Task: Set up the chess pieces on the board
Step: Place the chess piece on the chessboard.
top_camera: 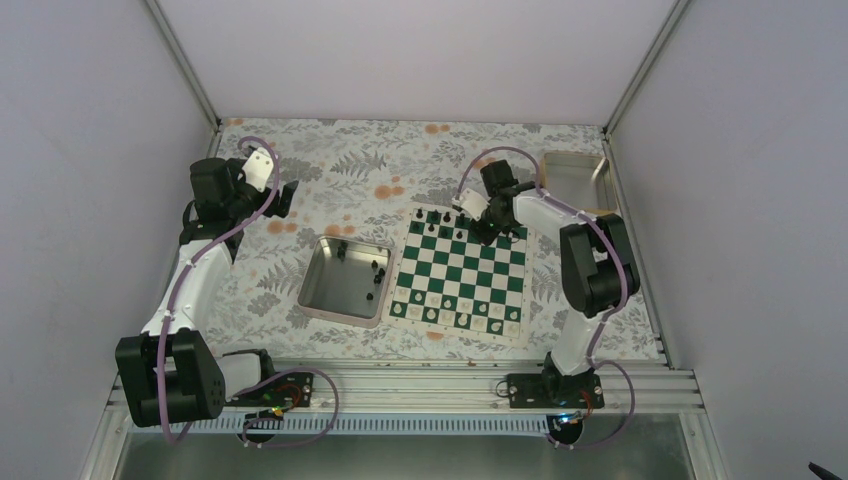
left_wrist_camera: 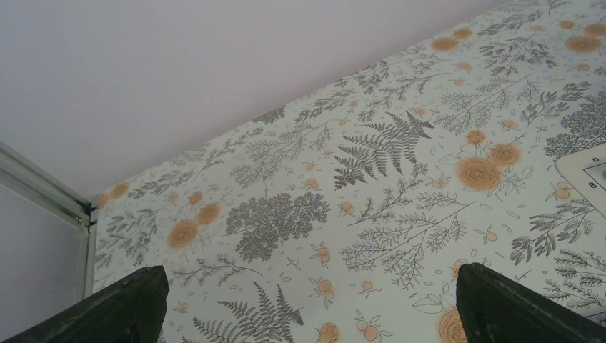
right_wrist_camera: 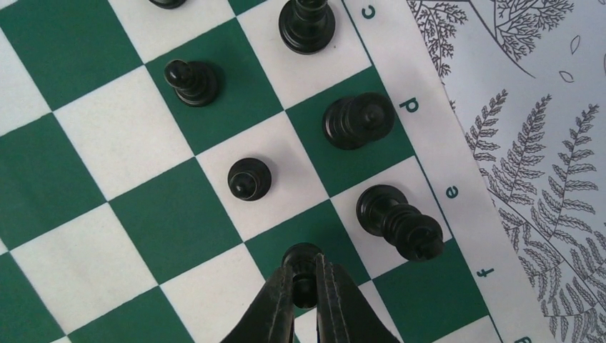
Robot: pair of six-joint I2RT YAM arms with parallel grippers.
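Note:
The green and white board [top_camera: 440, 272] lies right of centre. My right gripper [top_camera: 488, 232] hangs over its far edge. In the right wrist view that gripper [right_wrist_camera: 305, 287] is shut on the head of a black pawn [right_wrist_camera: 303, 263], which stands on a green square. Other black chess pieces stand close by: two pawns [right_wrist_camera: 249, 178] [right_wrist_camera: 191, 81] and taller pieces by the letters d [right_wrist_camera: 357, 119] and e [right_wrist_camera: 399, 221]. My left gripper [top_camera: 289, 196] is held up over the far left of the table. In its own view it [left_wrist_camera: 307, 304] is open and holds nothing, and a corner of the board [left_wrist_camera: 586, 168] shows.
A square shiny metal tray [top_camera: 345, 243] left of the board holds a few black pieces [top_camera: 378, 272]. Pale pieces [top_camera: 455, 318] line the board's near rows. A metal box [top_camera: 570, 178] stands at the back right corner. White walls enclose the flowered tablecloth [left_wrist_camera: 300, 143].

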